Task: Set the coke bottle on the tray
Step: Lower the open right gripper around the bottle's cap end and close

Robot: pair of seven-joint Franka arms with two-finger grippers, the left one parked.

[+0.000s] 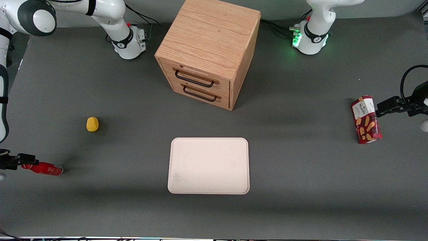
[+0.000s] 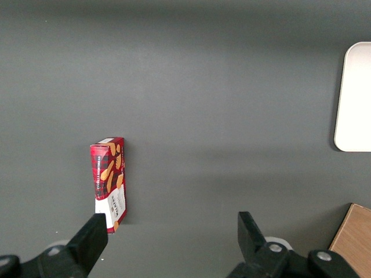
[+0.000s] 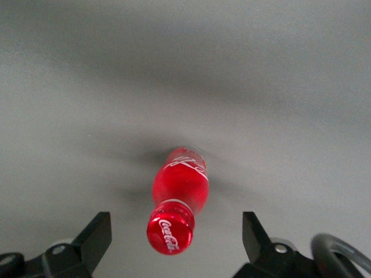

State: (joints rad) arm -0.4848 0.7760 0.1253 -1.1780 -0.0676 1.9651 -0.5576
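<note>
From the front you can count one coke bottle [image 1: 42, 168], one tray [image 1: 209, 166], one small yellow lump [image 1: 92, 124], one red snack box [image 1: 366, 119] and one wooden cabinet [image 1: 209, 52] with two drawers, all on the grey bench [image 1: 301, 174]. Your hand [image 1: 24, 160] hovers high over the working arm's end of the bench, above the bottle's cap end; the bottle lies on its side, its base pointing away from the hand toward the tray, which is well apart from it near the middle of the bench. The yellow lump is farther from the front camera than the hand, and the snack box lies toward the parked arm's end. Your right wrist camera adds what the front cannot: the hand [image 3: 177, 243] is open, its two fingers [image 3: 95, 237] spread wide well above the cap, touching nothing, and the bottle [image 3: 179, 191] shows its white lettering. The left wrist camera shows only the one snack box [image 2: 110, 182], a corner of the tray [image 2: 355, 98] and a corner of the cabinet [image 2: 355, 234].
</note>
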